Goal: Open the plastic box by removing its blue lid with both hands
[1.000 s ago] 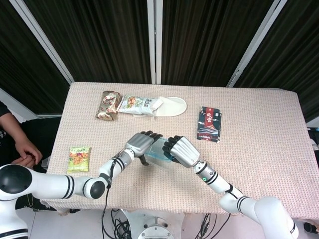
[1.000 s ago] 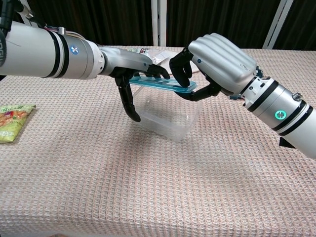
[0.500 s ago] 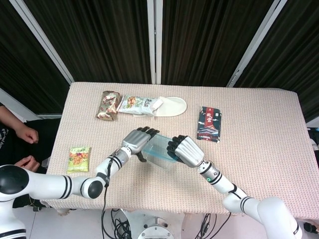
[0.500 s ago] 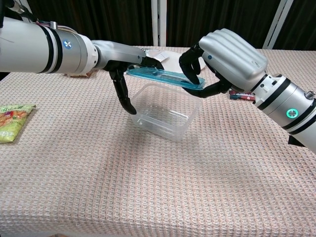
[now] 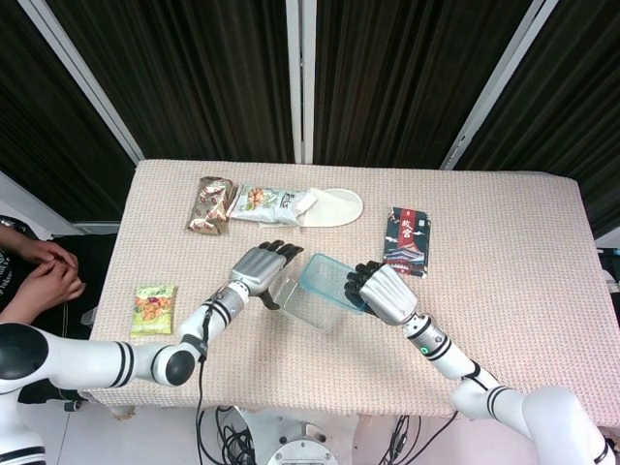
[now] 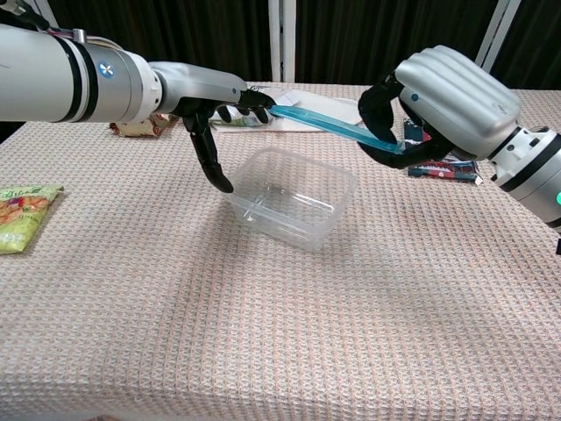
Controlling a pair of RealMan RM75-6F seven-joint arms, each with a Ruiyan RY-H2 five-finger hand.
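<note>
One blue lid [image 6: 337, 124] hangs between both hands' fingers [image 6: 379, 123], above the box [image 6: 292, 195].

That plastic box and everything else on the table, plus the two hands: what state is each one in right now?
plastic box: open, empty, upright on the table.
blue lid: off the box, held tilted above it.
right hand: grips the lid's edge.
left hand: fingers spread, fingertips at the lid's other end.
snack packets: lying flat, sealed as far as visible.

robot lab: black curtains [image 5: 213, 68], cloth-covered table [image 5: 504, 223].
</note>
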